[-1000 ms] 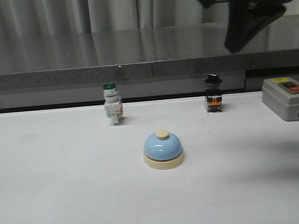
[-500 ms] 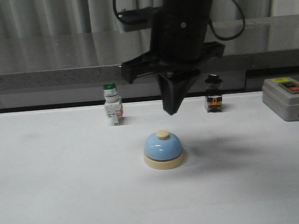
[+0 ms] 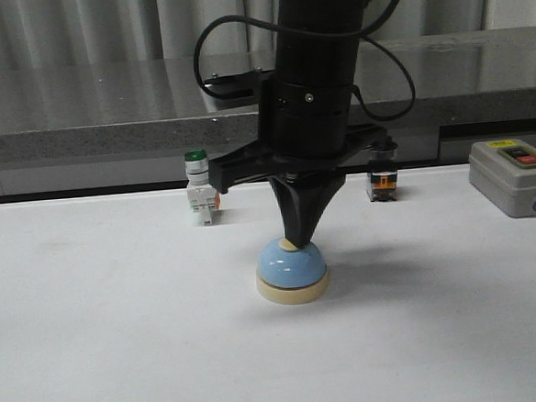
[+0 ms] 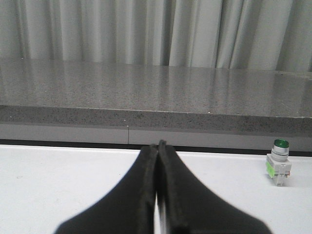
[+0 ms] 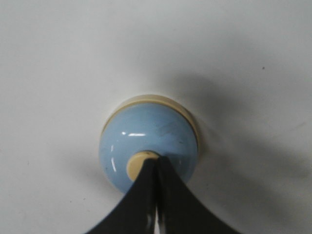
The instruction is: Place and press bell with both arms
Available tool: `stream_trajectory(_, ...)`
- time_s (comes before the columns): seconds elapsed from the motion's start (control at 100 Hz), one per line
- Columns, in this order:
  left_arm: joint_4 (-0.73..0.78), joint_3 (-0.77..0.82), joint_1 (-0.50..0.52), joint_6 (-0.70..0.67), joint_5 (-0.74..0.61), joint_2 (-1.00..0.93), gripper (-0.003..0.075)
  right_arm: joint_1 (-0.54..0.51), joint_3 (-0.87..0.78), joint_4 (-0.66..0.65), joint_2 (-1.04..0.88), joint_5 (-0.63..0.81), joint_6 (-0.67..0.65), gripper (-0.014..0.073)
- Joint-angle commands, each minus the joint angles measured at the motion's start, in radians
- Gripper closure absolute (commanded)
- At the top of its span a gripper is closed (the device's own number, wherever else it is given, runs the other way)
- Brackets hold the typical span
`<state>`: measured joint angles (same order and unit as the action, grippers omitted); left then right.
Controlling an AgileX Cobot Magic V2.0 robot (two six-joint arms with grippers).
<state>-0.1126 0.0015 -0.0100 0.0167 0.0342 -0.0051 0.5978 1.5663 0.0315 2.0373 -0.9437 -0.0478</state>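
The bell [image 3: 291, 273], with a light-blue dome, cream base and cream button, sits on the white table near the middle. My right gripper [image 3: 298, 242] is shut and points straight down, its tips touching the bell's button. In the right wrist view the bell [image 5: 146, 139] fills the centre and the shut gripper [image 5: 156, 160] rests on the edge of the cream button [image 5: 138, 164]. My left gripper [image 4: 158, 145] is shut and empty, shown only in its wrist view, well above the table and facing the back ledge.
A green-capped white switch [image 3: 200, 189] stands behind the bell to the left and also shows in the left wrist view [image 4: 279, 162]. A black-capped switch [image 3: 382, 180] is partly hidden behind the right arm. A grey box with a red button [image 3: 515, 176] sits far right.
The right arm swung in from the upper right, came over the bell and dropped until its shut tips touch the button. The bell has stayed in place.
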Motion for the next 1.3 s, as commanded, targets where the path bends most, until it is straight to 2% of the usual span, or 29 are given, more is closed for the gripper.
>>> stream_trajectory(0.0, -0.009, 0.042, 0.003, -0.009, -0.078, -0.029, 0.0741, -0.004, 0.021, 0.005, -0.062, 0.021, 0.012, 0.0655)
stream_trajectory(0.28, -0.009, 0.042, 0.003, -0.009, -0.078, -0.029, 0.0741, -0.08, 0.012, 0.005, -0.189, -0.005, 0.012, 0.0655)
stream_trajectory(0.94, -0.009, 0.042, 0.003, -0.009, -0.078, -0.029, 0.0741, -0.537, -0.275, 0.005, -0.464, -0.007, -0.003, 0.0655)
stream_trajectory(1.18, -0.009, 0.042, 0.003, -0.009, -0.078, -0.029, 0.0741, -0.65, -0.387, 0.005, -0.577, 0.021, -0.003, 0.0655)
stream_trajectory(1.29, -0.009, 0.042, 0.003, -0.009, -0.078, -0.029, 0.0741, -0.665, -0.446, 0.005, -0.639, 0.037, -0.003, 0.0655)
